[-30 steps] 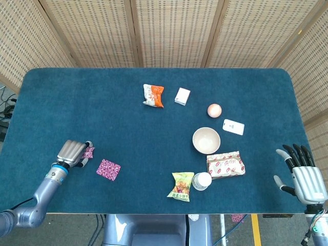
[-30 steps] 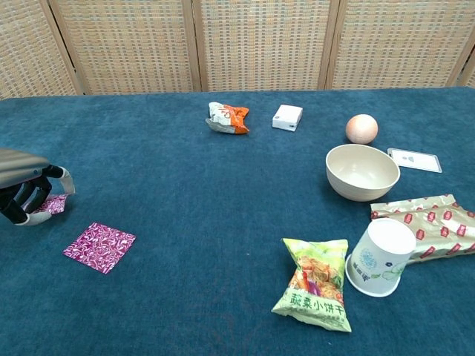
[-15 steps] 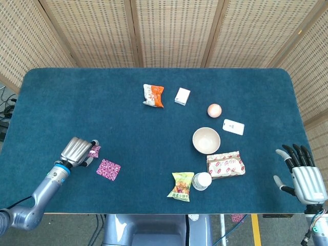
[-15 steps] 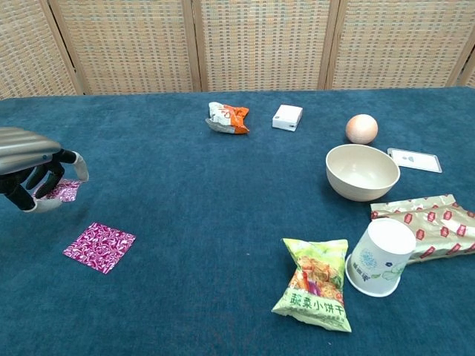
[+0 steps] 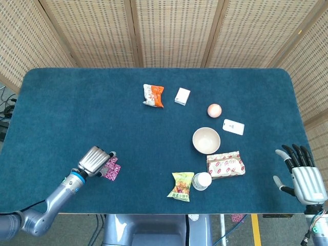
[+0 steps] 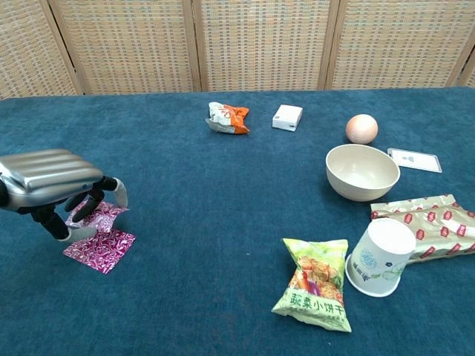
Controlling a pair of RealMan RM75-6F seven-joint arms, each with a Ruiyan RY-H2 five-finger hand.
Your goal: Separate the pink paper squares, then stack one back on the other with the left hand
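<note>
Two pink paper squares sit at the table's near-left corner. Dark fingers (image 6: 87, 205) of the left hand (image 6: 56, 185) curl around one crumpled pink paper square (image 6: 100, 216), pinching it just above the flat pink paper square (image 6: 100, 250) lying on the blue felt tabletop (image 6: 208, 193); their edges overlap, though contact is unclear. In the head view the ribbed silver hand hides only part of the sheets. Well apart at the right edge, the right hand (image 5: 303, 177) holds nothing, fingers spread upright, wrist cut off. Around: a green snack bag (image 6: 315, 294) beside a tipped paper cup (image 6: 380, 258), a red patterned packet (image 6: 427, 222), a beige bowl (image 6: 362, 171), an egg (image 6: 361, 128).
</note>
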